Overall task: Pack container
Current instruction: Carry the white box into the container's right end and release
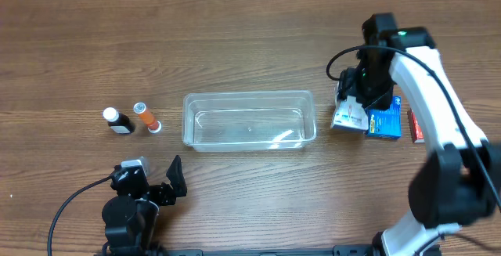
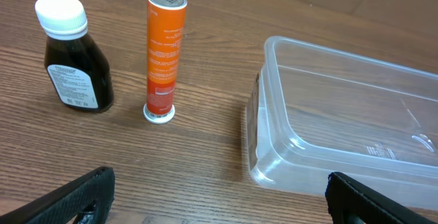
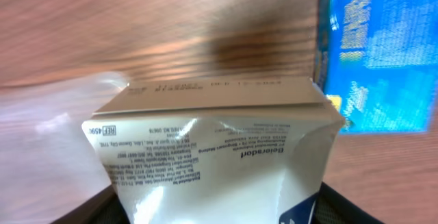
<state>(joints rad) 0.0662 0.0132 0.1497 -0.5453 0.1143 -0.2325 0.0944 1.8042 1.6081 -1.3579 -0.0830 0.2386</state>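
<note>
The clear plastic container point(image 1: 249, 120) sits in the middle of the table; its near corner shows in the left wrist view point(image 2: 342, 121). My right gripper point(image 1: 354, 99) is shut on a white box with black print point(image 3: 219, 142) point(image 1: 344, 113), held just right of the container. A blue box point(image 1: 383, 123) lies beside it, also in the right wrist view point(image 3: 380, 59). My left gripper point(image 1: 168, 185) is open and empty at the front left, with bare table between its fingers point(image 2: 219, 196).
A dark bottle with a white cap point(image 1: 118, 120) point(image 2: 74, 56) and an orange tube point(image 1: 146, 116) point(image 2: 164, 53) stand left of the container. A red box point(image 1: 416, 127) lies at the far right, partly behind my right arm.
</note>
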